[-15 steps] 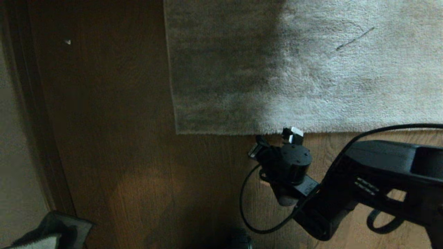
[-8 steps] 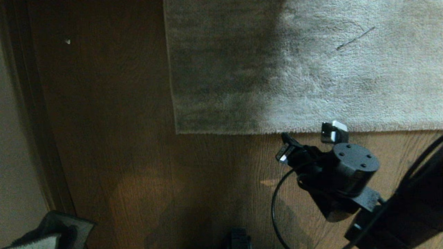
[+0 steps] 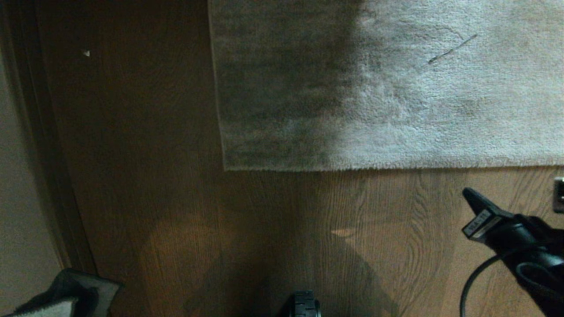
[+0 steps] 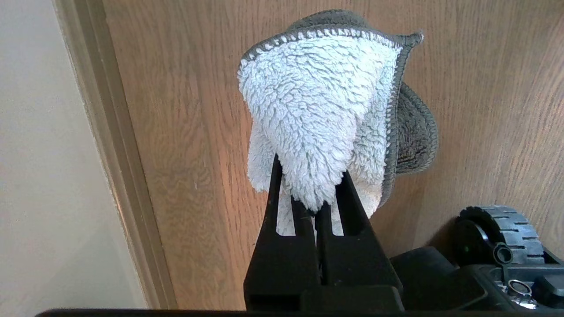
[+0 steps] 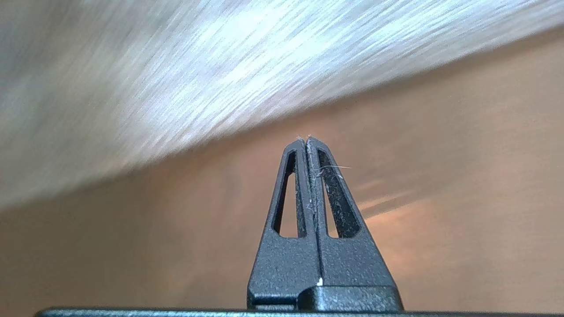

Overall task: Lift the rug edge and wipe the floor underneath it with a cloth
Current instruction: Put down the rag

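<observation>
1. Rug edge (image 3: 387, 167): straight hemmed border of a light grey-beige shaggy rug, lying flat on the floor (image 3: 154, 176), running across the head view. Rug corner sits toward the robot's left; that part of the pile is in shadow.
2. Floor: brown wood-grain planks, bare in front of the rug edge and along its left side. A pale wall and a dark baseboard (image 3: 48, 167) run along the far left.
3. Right gripper (image 5: 306, 140): in the right wrist view the two black fingers are pressed together tip to tip, nothing between them but a few stray fibres. It hangs over bare floor, near the rug edge but apart from it. In the head view it shows at the lower right w/ a black cable looping below; the wrist pic is smeared, so the gap to the rug is hard to judge.
4. Left gripper (image 4: 317, 207): parked at the robot's lower left, pinching the cloth (image 4: 317, 110) between its fingers.
5. Cloth: pale fluffy face w/ a grey-green stitched border, folded and bunched past the fingertips, held above the floor, well apart from the rug edge.
6. A black treaded wheel (image 4: 498, 229) of the base shows beside the left gripper.
</observation>
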Motion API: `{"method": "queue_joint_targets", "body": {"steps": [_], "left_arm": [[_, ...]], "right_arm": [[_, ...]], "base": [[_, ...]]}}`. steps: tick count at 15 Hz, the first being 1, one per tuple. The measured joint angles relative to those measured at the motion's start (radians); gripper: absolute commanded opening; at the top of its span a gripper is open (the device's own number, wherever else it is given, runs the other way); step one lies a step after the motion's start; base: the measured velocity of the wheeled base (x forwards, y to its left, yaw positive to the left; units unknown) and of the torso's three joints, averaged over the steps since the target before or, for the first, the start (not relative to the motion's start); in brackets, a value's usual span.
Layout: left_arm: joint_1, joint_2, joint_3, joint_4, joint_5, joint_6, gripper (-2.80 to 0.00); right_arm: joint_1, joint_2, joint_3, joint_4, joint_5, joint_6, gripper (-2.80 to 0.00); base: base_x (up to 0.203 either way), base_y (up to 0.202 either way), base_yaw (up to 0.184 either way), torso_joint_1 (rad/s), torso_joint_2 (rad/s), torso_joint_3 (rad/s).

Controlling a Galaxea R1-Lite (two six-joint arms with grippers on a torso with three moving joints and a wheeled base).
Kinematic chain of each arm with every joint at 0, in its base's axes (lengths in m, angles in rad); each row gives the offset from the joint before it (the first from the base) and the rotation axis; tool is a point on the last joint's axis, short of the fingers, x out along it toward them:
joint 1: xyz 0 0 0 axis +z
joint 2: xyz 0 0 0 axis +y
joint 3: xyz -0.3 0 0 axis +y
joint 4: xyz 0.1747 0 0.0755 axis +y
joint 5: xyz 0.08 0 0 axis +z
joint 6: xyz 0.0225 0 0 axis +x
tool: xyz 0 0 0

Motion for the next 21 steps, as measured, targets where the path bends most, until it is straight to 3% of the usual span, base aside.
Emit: {"method": "queue_joint_targets", "body": {"steps": [4,7,15,21], "left_arm": [[0.000,0.000,0.000,0.000,0.000,-0.001,-2.80],[0.000,0.000,0.000,0.000,0.000,0.000,-2.80],[-0.001,0.000,0.000,0.000,0.000,0.000,-2.80],[0.000,0.000,0.000,0.000,0.000,-0.001,-2.80]], "right_arm": [[-0.196,-0.137,0.030,0.000,0.002,-0.038,-2.80],[-0.275,-0.193,0.033,0.000,0.001,-0.042,-2.80],[-0.352,-0.300,0.033,0.000,0.004,-0.069,-2.80],[-0.372,-0.413,0.033,0.189,0.014,-0.043,-2.80]], "base": [[0.000,0.000,0.000,0.000,0.00,0.000],[0.000,0.000,0.000,0.000,0.00,0.000],[0.000,0.000,0.000,0.000,0.00,0.000],[0.000,0.000,0.000,0.000,0.00,0.000]]}}
